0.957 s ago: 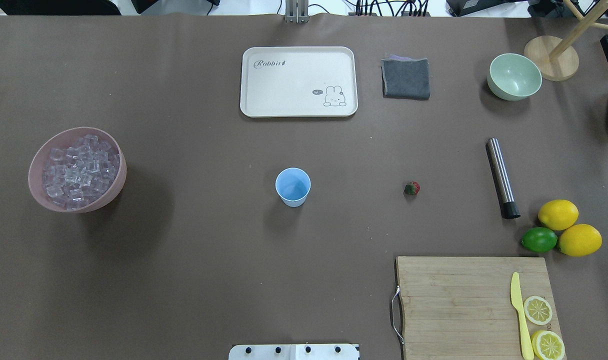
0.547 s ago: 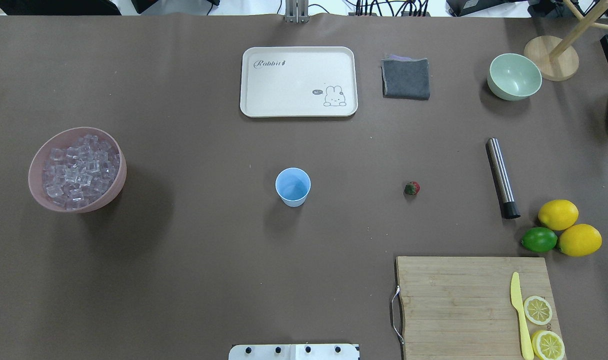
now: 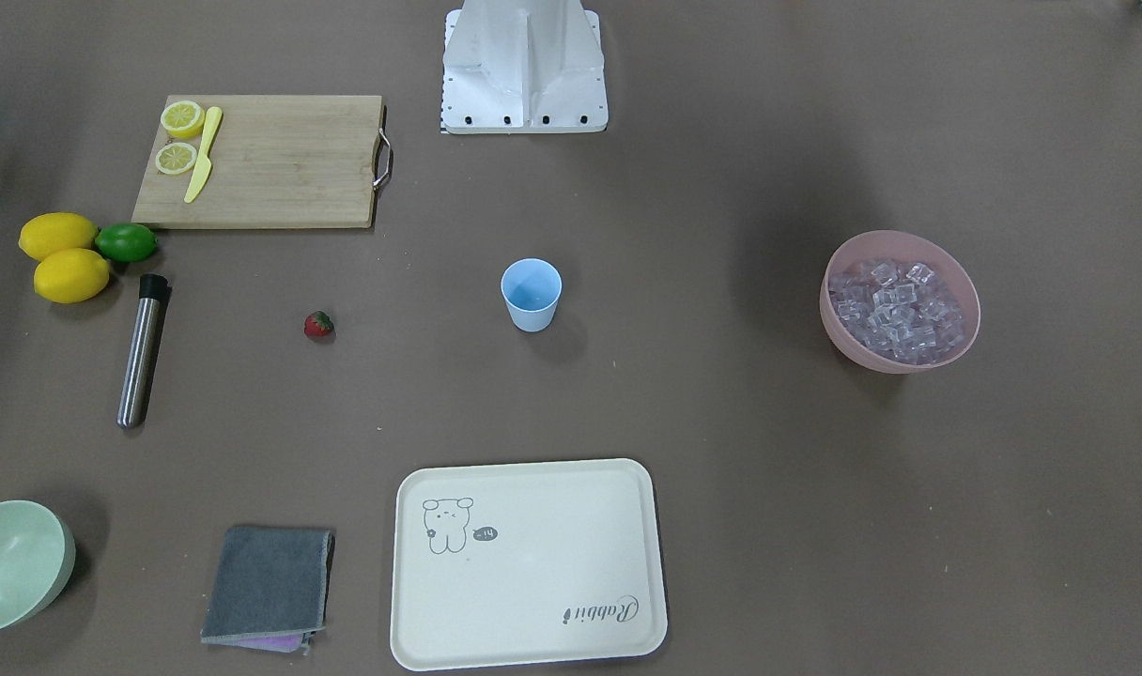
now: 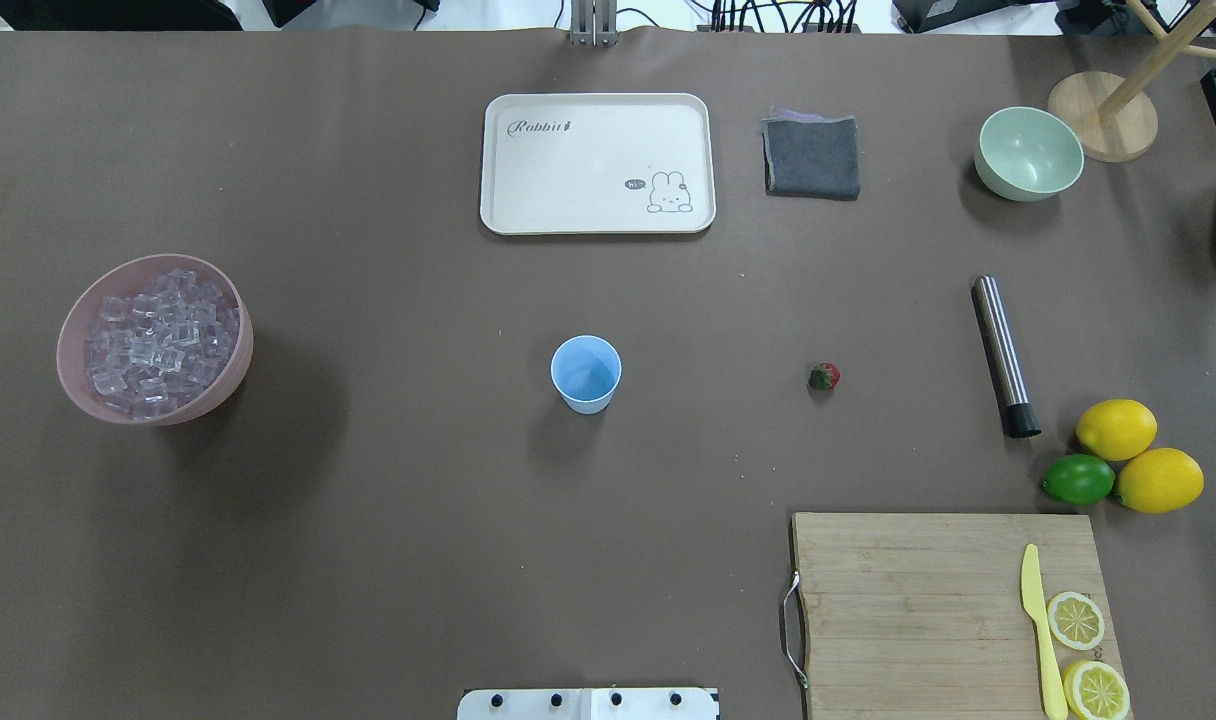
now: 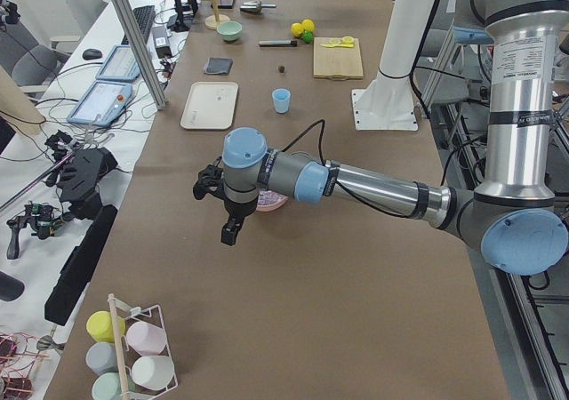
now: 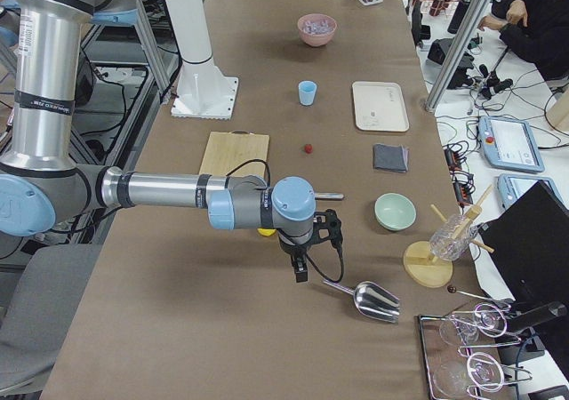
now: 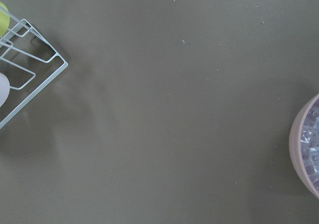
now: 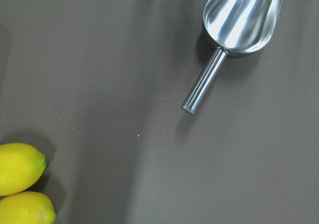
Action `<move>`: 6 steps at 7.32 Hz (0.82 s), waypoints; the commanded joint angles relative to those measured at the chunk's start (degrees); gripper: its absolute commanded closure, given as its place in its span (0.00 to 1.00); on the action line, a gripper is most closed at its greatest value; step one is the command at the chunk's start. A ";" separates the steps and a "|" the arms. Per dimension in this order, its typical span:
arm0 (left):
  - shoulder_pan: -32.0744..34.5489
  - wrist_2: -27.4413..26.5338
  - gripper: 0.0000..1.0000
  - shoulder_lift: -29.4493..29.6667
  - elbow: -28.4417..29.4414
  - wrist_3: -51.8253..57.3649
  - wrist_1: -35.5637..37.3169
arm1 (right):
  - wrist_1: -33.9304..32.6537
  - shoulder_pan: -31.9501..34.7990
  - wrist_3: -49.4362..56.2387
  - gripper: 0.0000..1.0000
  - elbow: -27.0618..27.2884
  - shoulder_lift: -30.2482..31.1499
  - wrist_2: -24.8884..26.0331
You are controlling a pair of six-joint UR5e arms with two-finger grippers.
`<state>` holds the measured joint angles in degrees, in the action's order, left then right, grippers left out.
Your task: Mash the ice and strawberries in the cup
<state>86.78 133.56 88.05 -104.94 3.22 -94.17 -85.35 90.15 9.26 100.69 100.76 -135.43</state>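
Though apart from cup (image 4: 586, 374), "Rabbit" tray (image 4: 588, 160)

silver arms (image 5: 378, 188), blue joint caps (image 5: 244, 147)

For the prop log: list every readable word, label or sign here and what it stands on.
"Rabbit": script on the cream tray, in a corner.
Speech bubble by the tray's rabbit drawing: too small to read.
Sticker on the left arm: too blurred to read.

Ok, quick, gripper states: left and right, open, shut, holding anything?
Left gripper: cannot be told, it shows only in a side view.
Right gripper: cannot be told either, side view only.
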 commanded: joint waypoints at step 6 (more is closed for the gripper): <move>-0.12 -0.14 0.03 -0.24 0.43 0.12 0.56 | 0.01 -0.06 -0.12 0.00 0.65 0.49 -0.01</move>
<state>86.66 133.44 87.81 -104.63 3.35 -93.72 -85.34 90.03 9.13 101.25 101.04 -135.43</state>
